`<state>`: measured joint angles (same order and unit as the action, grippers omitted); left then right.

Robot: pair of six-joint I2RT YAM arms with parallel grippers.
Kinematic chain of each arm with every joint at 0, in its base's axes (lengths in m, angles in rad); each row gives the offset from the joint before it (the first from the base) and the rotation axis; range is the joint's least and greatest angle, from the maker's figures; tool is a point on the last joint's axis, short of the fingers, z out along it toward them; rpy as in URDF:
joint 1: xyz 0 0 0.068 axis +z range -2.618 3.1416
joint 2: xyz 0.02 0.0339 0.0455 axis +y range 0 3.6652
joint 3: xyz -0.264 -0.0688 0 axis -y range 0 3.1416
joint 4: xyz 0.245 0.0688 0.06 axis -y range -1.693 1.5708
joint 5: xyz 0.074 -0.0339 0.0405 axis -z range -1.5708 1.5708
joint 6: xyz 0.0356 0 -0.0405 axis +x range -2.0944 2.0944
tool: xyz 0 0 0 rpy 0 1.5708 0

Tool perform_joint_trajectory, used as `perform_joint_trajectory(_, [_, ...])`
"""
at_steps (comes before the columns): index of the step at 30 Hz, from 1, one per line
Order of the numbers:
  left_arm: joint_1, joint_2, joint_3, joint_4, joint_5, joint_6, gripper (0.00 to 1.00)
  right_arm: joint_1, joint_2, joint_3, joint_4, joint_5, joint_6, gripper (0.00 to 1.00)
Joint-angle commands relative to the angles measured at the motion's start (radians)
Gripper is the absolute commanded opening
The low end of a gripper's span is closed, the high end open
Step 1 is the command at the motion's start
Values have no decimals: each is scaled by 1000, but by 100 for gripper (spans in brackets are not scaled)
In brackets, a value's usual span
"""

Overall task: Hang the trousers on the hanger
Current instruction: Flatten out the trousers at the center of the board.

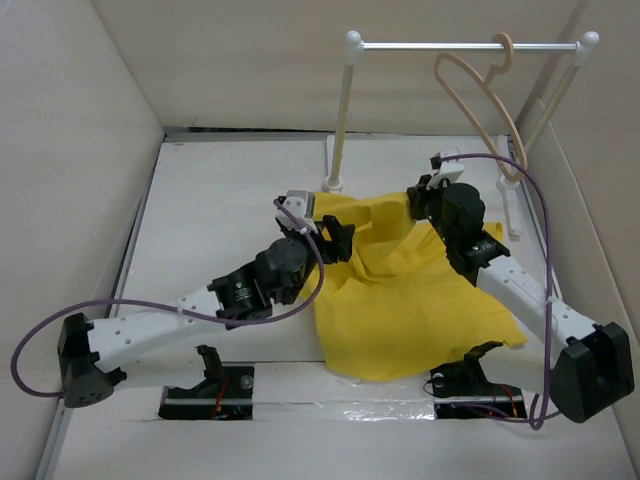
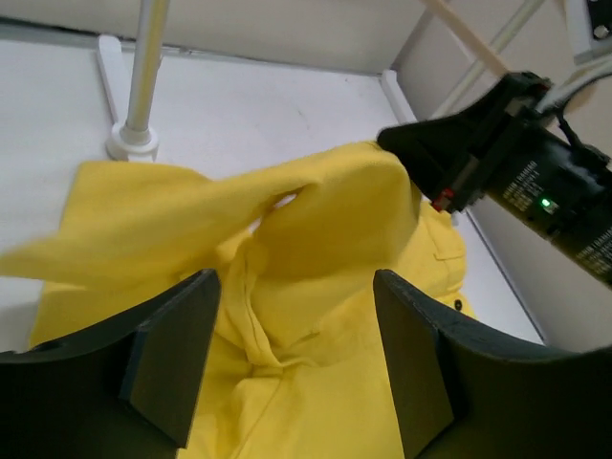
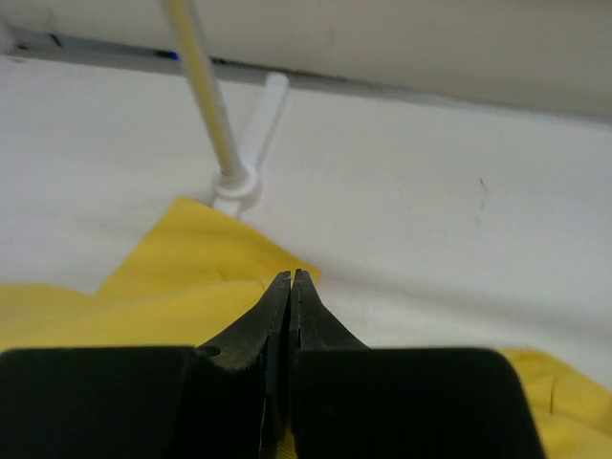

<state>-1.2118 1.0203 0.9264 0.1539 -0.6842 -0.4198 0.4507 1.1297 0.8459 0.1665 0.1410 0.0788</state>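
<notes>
Gathering step: right tool (image 3: 290, 279) clenched on a fold of the trousers (image 1: 400, 310), left tool (image 2: 292, 287) released high above the worktop (image 1: 220, 190), over them. Calls next for lifting toward the hanger (image 1: 480, 100) on the rail (image 1: 450, 45)

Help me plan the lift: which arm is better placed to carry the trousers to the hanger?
Right, likely: the right gripper looks shut on a raised fold of the trousers, and the hanger hangs on its side. The left gripper is open.
</notes>
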Motion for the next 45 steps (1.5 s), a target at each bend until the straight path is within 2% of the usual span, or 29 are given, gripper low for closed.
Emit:
perform_joint_trajectory(1, [166,47,-105,100,206,-138,61,-56,18,-68,11,40,117,0])
perform_joint_trajectory(3, [195,44,-181,128,218,-198,59,-69,18,-96,18,48,121,0])
perform_joint_trajectory(6, [195,17,-277,116,147,-281,59,-78,57,-116,22,45,119,0])
perform_joint_trajectory(10, [225,12,-345,113,114,-309,67,-67,110,-110,14,29,122,0])
perform_joint_trajectory(14, [333,124,-347,133,221,-313,68,-46,114,-133,34,43,128,0])
perform_joint_trajectory(20, [466,251,-311,211,242,-320,66,-37,70,-163,33,46,127,0])
perform_joint_trajectory(22, [526,261,-313,278,288,-329,69,-37,50,-185,31,43,127,0])
perform_joint_trajectory(23, [579,265,-320,314,355,-329,69,-27,29,-195,31,43,128,0])
perform_joint_trajectory(24, [599,282,-327,379,386,-323,70,-27,15,-208,30,45,130,0])
perform_joint_trajectory(26, [641,320,-296,372,425,-315,70,-27,-11,-243,33,43,131,0])
perform_joint_trajectory(33, [664,498,-182,410,485,-211,69,-46,-67,-271,25,12,128,0])
perform_joint_trajectory(35, [673,527,-187,465,535,-180,61,-58,-65,-271,24,-4,128,0])
perform_joint_trajectory(37, [682,538,-196,507,551,-142,59,-84,-61,-275,31,-26,130,0])
perform_joint_trajectory(39, [683,551,-202,521,546,-116,61,-84,-61,-281,34,-38,131,0])
perform_joint_trajectory(42, [693,575,-204,527,505,-57,70,-102,-67,-289,36,-43,131,0])
perform_joint_trajectory(45, [739,600,-210,565,537,-22,76,-113,-68,-289,36,-58,131,0])
